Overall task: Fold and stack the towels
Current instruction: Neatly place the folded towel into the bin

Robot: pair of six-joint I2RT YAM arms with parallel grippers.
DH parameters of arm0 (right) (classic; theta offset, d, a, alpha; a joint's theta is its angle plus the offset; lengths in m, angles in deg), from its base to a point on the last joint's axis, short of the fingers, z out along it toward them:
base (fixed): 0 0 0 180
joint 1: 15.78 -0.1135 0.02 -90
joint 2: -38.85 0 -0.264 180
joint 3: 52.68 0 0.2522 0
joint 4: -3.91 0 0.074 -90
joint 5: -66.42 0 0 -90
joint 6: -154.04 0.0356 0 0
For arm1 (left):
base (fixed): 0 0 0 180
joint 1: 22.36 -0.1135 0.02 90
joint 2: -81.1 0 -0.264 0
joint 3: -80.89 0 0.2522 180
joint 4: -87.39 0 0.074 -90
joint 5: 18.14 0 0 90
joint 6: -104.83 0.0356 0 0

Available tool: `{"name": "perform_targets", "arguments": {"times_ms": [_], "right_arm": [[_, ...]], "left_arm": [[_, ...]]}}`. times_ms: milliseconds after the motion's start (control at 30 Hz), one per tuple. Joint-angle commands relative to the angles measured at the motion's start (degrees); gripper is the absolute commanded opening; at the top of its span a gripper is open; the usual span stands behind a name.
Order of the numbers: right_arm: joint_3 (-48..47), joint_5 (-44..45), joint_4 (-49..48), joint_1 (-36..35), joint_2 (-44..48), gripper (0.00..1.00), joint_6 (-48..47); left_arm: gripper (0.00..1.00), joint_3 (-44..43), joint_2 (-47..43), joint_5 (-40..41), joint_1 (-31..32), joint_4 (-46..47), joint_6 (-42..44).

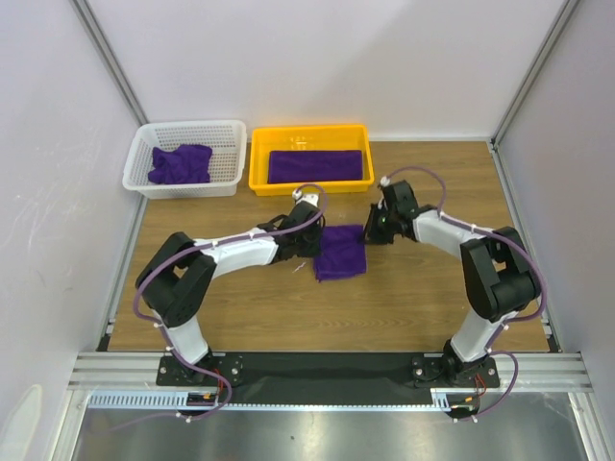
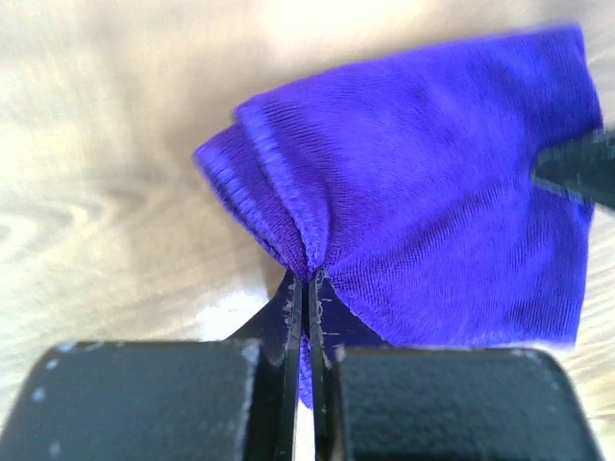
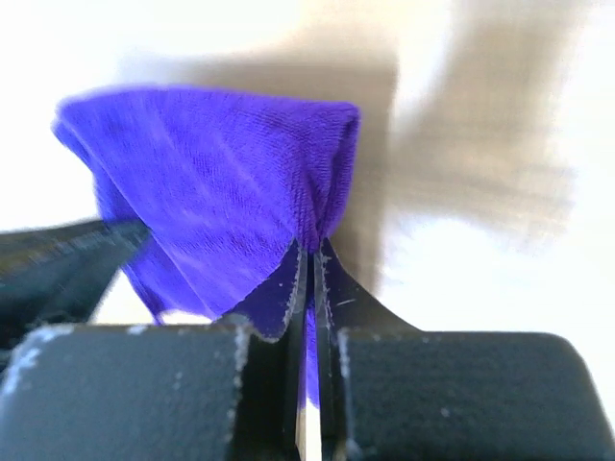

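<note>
Plain deep purple towel (image 1: 341, 252), yellow tray (image 1: 310, 179), white basket (image 1: 187, 135), black grippers.

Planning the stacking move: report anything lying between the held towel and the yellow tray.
Nothing visible blocks it. The towel, pinched by the left end effector and the right end effector, faces only bare tabletop up to the yellow tray. One folded towel already lies inside the tray.

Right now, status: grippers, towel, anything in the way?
Left gripper shut on center towel, left edge; right gripper shut on its far right corner. Towel folded double. Nothing seen blocking the yellow tray, one flat towel inside.
</note>
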Motion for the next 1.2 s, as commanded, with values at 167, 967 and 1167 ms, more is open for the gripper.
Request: {"name": "perform_targets", "arguments": {"times_ms": [167, 967, 1167], "right_arm": [[-23.8, 0.8, 3.6, 4.3, -3.8, 0.0, -4.0], [-79.4, 1.3, 6.1, 7.2, -44.9, 0.0, -9.1], [-79.6, 5.1, 7.3, 7.5, -47.7, 0.0, -9.2]], "left_arm": [[0.0, -9.9, -4.9, 1.9, -6.9, 7.4, 5.5], [0.0, -49.2, 31.0, -3.9, -20.4, 12.3, 5.4], [0.0, -54.3, 36.4, -4.9, -21.5, 10.3, 2.8]]}}
